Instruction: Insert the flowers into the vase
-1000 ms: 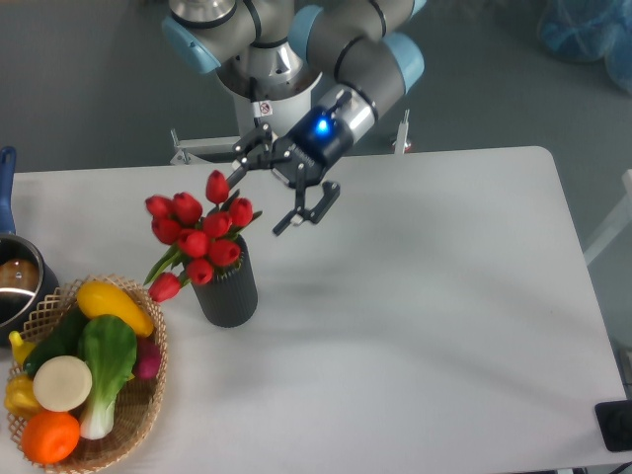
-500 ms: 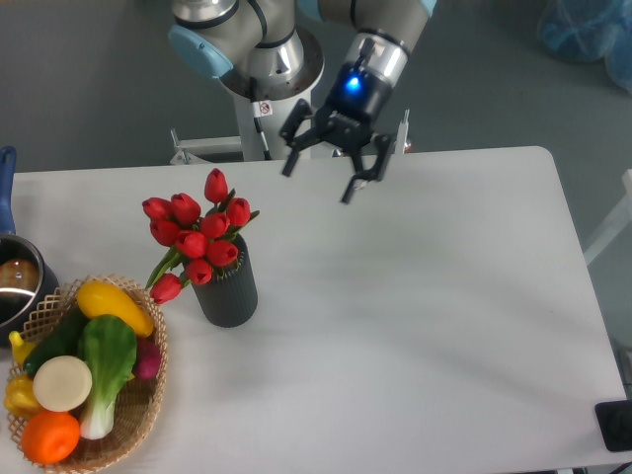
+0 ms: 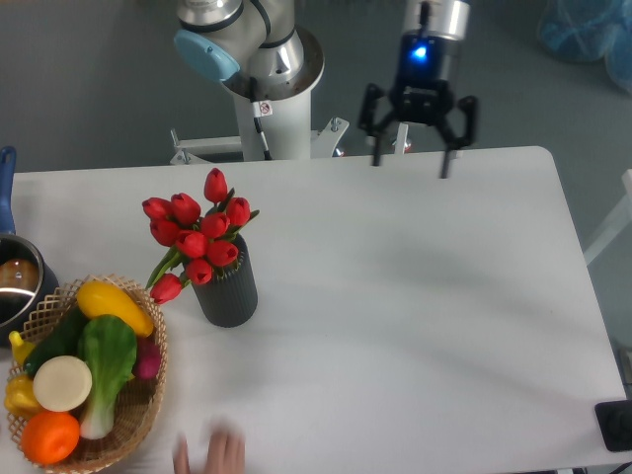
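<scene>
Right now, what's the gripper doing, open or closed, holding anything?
Gripper: open, holding nothing, above the table's far edge, well away from the flowers in the vase.

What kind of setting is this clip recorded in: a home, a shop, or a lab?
Most likely a robotics lab staged as a tabletop demo. A pedestal-mounted arm with an open gripper stands behind a plain white table, and the props look arranged: a wicker basket of vegetables, and red tulips in a dark ribbed vase.

Bright, even light, soft shadows; only the gripper and a person's fingers at the near edge are blurred.
</scene>
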